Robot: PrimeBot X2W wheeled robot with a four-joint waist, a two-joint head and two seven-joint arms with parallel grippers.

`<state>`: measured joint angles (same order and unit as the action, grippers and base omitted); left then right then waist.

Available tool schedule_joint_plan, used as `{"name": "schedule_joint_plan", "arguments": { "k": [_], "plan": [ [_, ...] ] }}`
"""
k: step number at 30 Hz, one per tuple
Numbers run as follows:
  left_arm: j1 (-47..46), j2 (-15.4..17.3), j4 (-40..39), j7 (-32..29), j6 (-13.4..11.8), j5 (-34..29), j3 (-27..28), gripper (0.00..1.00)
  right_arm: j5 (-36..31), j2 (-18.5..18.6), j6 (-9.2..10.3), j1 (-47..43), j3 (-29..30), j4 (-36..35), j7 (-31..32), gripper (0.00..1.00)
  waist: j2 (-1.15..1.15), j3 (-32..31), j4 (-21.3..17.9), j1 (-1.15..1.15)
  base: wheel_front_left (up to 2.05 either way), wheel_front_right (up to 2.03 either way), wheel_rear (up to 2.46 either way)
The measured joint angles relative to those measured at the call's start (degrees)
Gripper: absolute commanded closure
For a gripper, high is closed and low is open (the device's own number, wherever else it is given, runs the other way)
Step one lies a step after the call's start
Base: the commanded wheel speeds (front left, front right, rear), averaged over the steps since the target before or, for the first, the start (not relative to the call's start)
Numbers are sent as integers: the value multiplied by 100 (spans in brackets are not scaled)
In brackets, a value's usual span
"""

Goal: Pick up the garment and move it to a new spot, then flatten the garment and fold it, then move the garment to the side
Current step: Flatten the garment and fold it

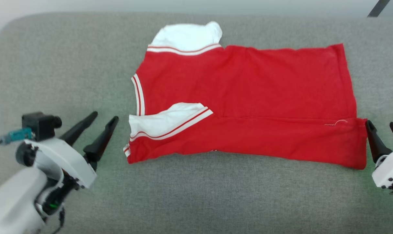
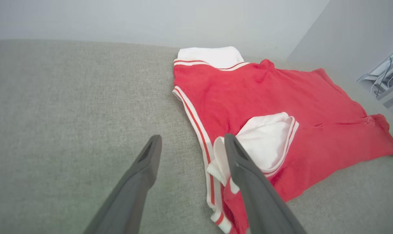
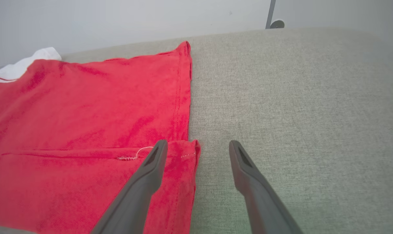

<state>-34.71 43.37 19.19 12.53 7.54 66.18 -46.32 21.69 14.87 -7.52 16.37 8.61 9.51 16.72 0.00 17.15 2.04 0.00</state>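
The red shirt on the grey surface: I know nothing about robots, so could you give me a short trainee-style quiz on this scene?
1. True or false: the left claw is clamped on the garment.
2. Which white sleeve lies on top of the red cloth? A) the near one B) the far one C) both
3. Which end of the garment is the right claw beside?

Key
1. False: its jaws stand open, beside the collar end, holding nothing.
2. A: the near sleeve lies on the red cloth; the far sleeve rests on the grey surface.
3. The hem end, at its near corner.
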Motion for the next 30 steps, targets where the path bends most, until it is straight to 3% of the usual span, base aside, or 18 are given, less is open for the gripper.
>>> {"name": "schedule_joint_plan", "arguments": {
  "k": [4,6,11,16,22,30],
  "plan": [
    [-311,321,-75,-616,0,-121,-175,0,0,-3,0,-90,151,-144,-54,0,0,-249,6,0,0,0,0],
    [-476,446,-114,-1094,-175,-77,-208,0,7,-21,0,-147,185,-270,-57,0,0,-364,16,0,0,0,0],
    [-794,686,-555,-2921,-407,358,-516,0,7,-103,0,-293,187,-478,33,0,0,-568,47,0,0,0,0],
    [-899,856,-1117,-4522,-408,909,-909,0,7,-181,0,-315,119,-595,70,0,0,-576,34,0,0,0,0],
    [-957,772,-990,-4881,-439,1292,-884,0,5,-257,0,-293,56,-700,80,0,0,-381,-66,0,0,0,0],
    [-1078,410,-88,-4831,-188,1502,-810,0,-62,-346,0,-161,41,-791,100,0,0,-58,-293,0,0,0,0]
  ]
}}
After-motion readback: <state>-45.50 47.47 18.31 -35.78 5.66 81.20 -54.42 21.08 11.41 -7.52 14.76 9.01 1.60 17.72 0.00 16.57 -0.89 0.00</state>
